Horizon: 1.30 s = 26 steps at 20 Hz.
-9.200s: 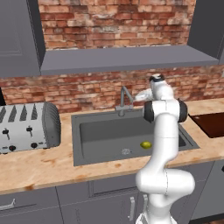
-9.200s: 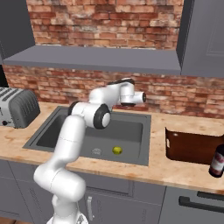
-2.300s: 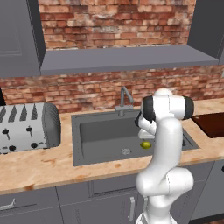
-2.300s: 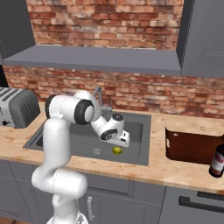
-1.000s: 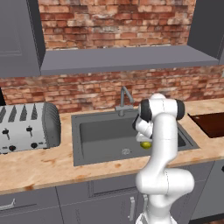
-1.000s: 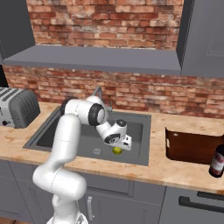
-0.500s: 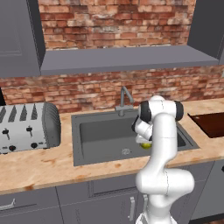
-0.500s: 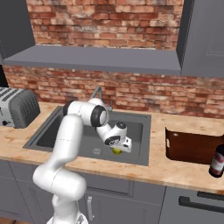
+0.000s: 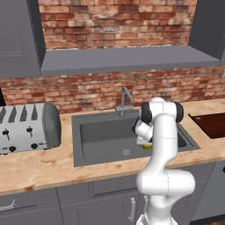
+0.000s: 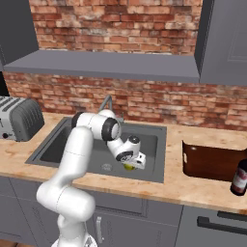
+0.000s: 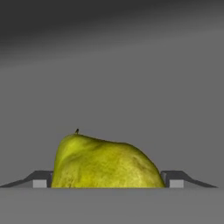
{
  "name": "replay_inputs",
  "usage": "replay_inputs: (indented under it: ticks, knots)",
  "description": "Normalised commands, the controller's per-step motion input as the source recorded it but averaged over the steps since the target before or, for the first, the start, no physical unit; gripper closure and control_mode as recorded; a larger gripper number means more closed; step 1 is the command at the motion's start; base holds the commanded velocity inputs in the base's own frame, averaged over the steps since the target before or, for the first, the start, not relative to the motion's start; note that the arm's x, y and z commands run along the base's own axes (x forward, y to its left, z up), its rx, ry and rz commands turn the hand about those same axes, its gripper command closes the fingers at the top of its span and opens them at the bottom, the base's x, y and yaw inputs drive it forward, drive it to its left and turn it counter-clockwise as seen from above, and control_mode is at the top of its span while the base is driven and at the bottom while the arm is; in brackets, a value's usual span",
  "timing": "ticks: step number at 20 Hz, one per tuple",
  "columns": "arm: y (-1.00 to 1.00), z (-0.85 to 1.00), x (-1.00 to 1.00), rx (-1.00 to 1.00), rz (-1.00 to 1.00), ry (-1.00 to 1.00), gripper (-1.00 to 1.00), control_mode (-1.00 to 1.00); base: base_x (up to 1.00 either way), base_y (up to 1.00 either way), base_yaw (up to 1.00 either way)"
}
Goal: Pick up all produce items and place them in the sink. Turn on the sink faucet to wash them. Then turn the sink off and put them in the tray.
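Down inside sink (image 10: 154, 144), pincer (image 11: 107, 181) straddling fruit (image 11: 105, 162) — unclamped

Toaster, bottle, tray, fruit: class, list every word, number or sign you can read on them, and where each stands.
None can be read.
Toaster: knobs, no lettering.
Bottle: a pale band, too small to read.
Tray: plain.
Fruit: no sticker.

A glossy white arm (image 9: 162, 145) made of rounded, tube-like segments is seen, with dark grey caps at the joints. A dark ring is set at the wrist, above a white hand (image 10: 132, 155). The gripper (image 11: 107, 183) is ended by two small dark tips with pale grey pads.
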Motion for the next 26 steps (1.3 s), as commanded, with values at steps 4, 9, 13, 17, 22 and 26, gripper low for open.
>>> replay_inputs:
  ticks: [4,9,13,17,22,26]
  knots:
    - [0.01,-0.05,0.00,0.00,0.00,0.01,1.00,-1.00,0.00,0.00,0.00]
    - [0.04,0.14,-0.03,-0.04,0.02,-0.08,1.00,-1.00,0.00,0.00,0.00]
    - [-0.04,0.70,-0.32,-0.08,0.00,-0.20,1.00,-1.00,0.00,0.00,0.00]
    - [-0.09,0.91,-0.40,-0.06,-0.02,-0.15,1.00,-1.00,0.00,0.00,0.00]
    - [-0.07,1.00,-0.28,-0.07,-0.03,-0.13,1.00,-1.00,0.00,0.00,0.00]
    - [-0.07,1.00,-0.22,-0.06,-0.03,-0.11,1.00,-1.00,0.00,0.00,0.00]
